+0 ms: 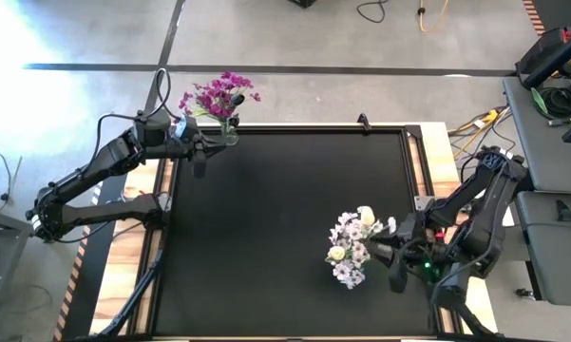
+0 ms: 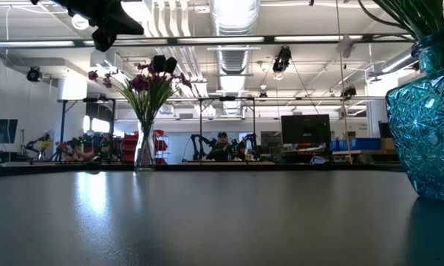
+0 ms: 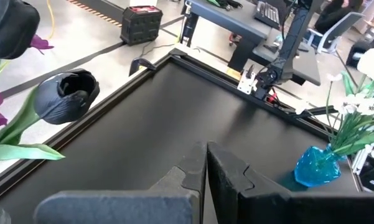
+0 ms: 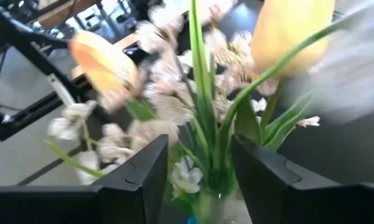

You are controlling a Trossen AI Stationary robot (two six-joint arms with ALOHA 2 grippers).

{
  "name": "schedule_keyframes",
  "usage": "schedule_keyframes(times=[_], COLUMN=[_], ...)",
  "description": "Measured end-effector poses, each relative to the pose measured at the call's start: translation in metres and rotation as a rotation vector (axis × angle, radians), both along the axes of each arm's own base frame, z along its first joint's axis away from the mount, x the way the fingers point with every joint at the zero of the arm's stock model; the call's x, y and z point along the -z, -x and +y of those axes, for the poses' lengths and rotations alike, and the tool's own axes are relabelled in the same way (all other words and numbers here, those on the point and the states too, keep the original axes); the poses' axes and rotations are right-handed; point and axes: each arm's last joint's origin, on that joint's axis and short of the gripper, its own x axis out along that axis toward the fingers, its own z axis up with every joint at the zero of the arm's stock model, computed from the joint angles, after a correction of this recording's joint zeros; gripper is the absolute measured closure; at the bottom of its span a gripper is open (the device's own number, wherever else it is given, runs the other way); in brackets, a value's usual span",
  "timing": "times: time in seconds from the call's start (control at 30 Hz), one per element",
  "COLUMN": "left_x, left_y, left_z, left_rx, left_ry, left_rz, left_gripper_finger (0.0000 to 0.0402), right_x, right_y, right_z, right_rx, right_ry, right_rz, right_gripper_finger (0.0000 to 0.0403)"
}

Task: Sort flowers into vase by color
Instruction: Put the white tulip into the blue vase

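While the left gripper [image 1: 201,157] hangs clenched and empty at the mat's [image 1: 266,237] eleven o'clock corner beside the purple flowers [image 1: 218,95] in their clear vase [image 2: 145,151], the right gripper [image 1: 385,255], jaws released, faces the white flowers [image 1: 353,245] in the blue vase [image 3: 315,167] at four o'clock.

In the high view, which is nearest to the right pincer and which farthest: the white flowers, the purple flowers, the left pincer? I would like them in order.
From the right pincer:
1. White flowers, just beside it, on the table's right half.
2. Left pincer, at the far left corner.
3. Purple flowers, just beyond that pincer, at the table's far edge.
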Motion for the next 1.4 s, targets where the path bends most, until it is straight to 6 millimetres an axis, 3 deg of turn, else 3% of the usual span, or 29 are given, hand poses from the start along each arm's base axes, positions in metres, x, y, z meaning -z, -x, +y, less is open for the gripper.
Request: schedule_keyframes(times=[0.27,0.53,0.9,1.27,1.4], left_x=[0.0,0.001,0.008,0.006,0.006], left_y=[-0.001,-0.001,-0.011,-0.008,-0.008], left_z=[0.0,0.001,0.007,0.006,0.006], left_rx=[0.012,0.013,0.013,0.011,0.011], left_ry=[-0.016,-0.02,-0.002,-0.01,-0.01], left_rz=[0.006,0.01,0.052,0.043,0.042], left_gripper_finger=[0.0402,0.0402,0.0402,0.0402,0.0402], right_x=[-0.053,-0.095,-0.096,-0.093,-0.106], right_y=[0.004,-0.002,-0.034,-0.038,-0.039], right_z=[-0.003,-0.026,-0.082,-0.08,-0.08], right_rx=[-0.109,-0.12,-0.057,-0.088,-0.112], right_ry=[-0.067,0.081,0.041,-0.047,-0.02], right_rz=[0.0,-0.063,0.138,0.167,0.097], right_gripper_finger=[0.025,0.0381,0.0394,0.0394,0.0394])
